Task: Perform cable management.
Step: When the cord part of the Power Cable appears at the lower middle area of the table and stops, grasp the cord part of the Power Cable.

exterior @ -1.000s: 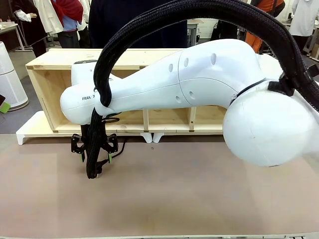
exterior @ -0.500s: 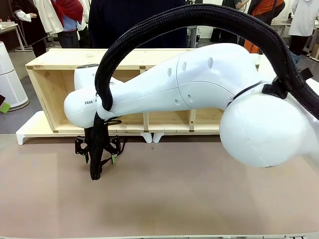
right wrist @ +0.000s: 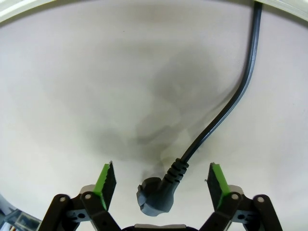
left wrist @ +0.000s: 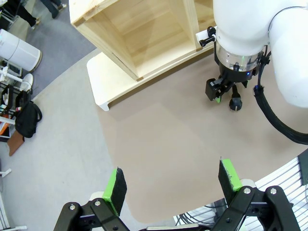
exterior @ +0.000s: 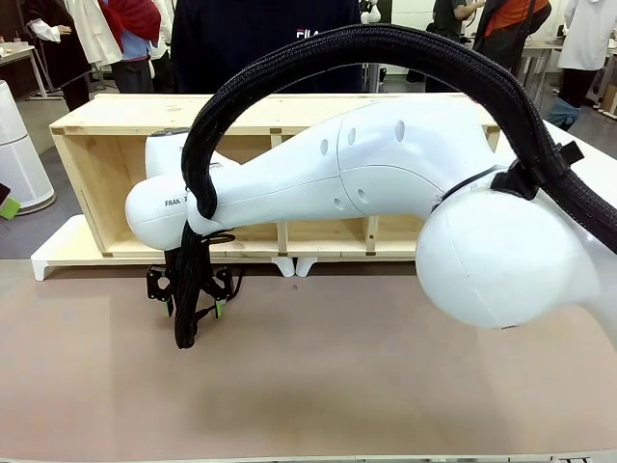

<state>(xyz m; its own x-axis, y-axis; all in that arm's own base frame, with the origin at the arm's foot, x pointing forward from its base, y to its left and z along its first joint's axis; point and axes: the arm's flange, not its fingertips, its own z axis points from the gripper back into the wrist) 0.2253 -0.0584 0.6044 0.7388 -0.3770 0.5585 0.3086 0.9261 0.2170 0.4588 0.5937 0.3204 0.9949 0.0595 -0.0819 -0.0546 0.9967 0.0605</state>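
Biggest thing first: the table [exterior: 386, 386], brownish top, takes up the whole lower half of the front view. Next the right arm [exterior: 386, 174], huge & white. It reaches from the right side across the middle to the left part of the table, w/ the thick black ribbed hose [exterior: 386, 43] arching over it and hanging down by the wrist. Behind it is the long wooden shelf [exterior: 96, 145], open side facing the robot, sitting on a white base [exterior: 58, 256] at the far side of the table. A person in a dark top [exterior: 260, 39] stands behind the shelf.

Right gripper [exterior: 193, 311] points straight down, low over the table just in front of the shelf's left end. Its jaws are spread wide, nothing pinched. In the right wrist view the green pads [right wrist: 106, 185] sit on either side of the plug [right wrist: 155, 195] w/ clear gaps on both sides, so no contact afaict.

Left gripper [left wrist: 172, 180] is up high looking down at the table edge and floor, also spread wide, nothing between the fingers.

The cable [right wrist: 231, 103] lies flat on the table. The chunky plug end sits btwn the right gripper's fingers, and the thin cord curves away from it to the top edge of the right wrist view. The left wrist view has the plug right under the right gripper, near the shelf base.
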